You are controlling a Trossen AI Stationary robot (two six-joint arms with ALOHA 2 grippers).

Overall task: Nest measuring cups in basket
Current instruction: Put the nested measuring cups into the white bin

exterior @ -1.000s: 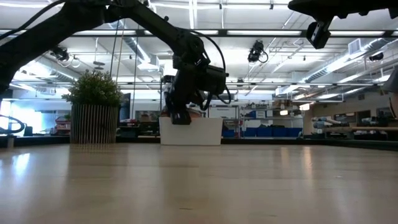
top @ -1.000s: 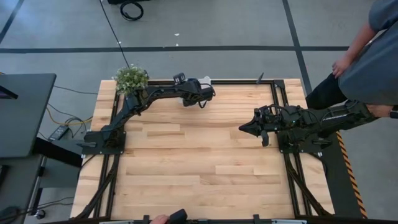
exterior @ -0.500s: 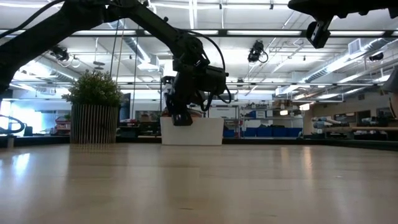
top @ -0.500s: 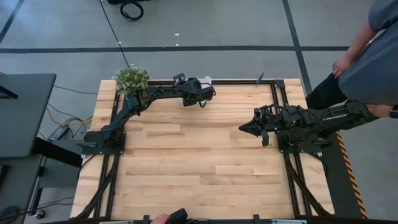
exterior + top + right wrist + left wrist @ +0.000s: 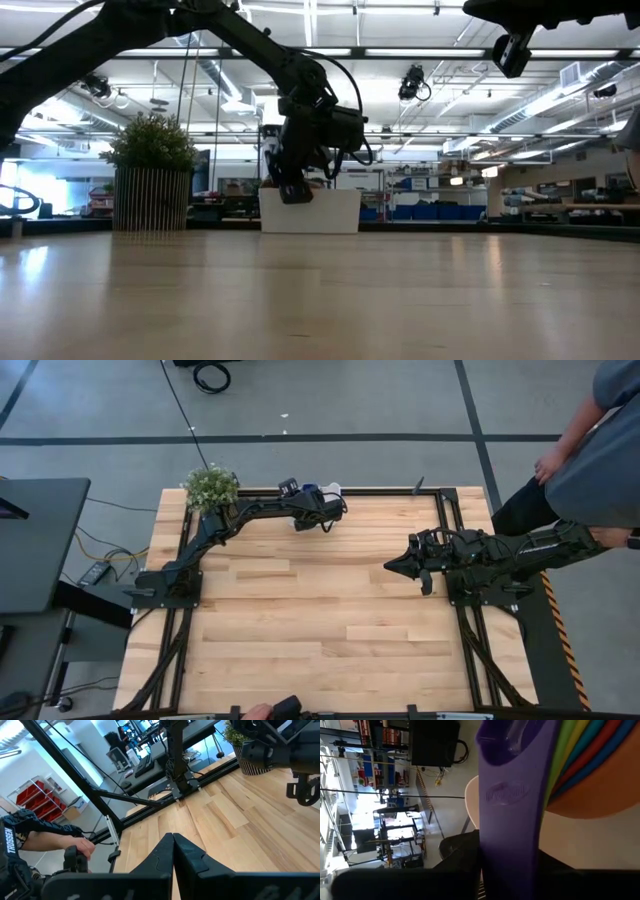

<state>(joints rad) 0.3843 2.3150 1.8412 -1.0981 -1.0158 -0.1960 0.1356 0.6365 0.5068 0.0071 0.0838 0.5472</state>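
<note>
Left pincer (image 5: 291,190) holds purple measuring cup (image 5: 515,805) over basket (image 5: 310,211).

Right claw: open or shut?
Shut: in the right wrist view the right claw has its two fingers pressed together, holding nothing, above the table.

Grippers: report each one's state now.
Left gripper: over white plastic basket; nearly shut, holding the purple measuring cup.
Right gripper: jaws shut, empty.

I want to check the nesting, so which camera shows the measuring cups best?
The left wrist view: a purple-blue handle fills it, with the other cups' coloured edges stacked beside it. The high view shows only a blue speck at the left pincer; the low view shows just the basket.
</note>
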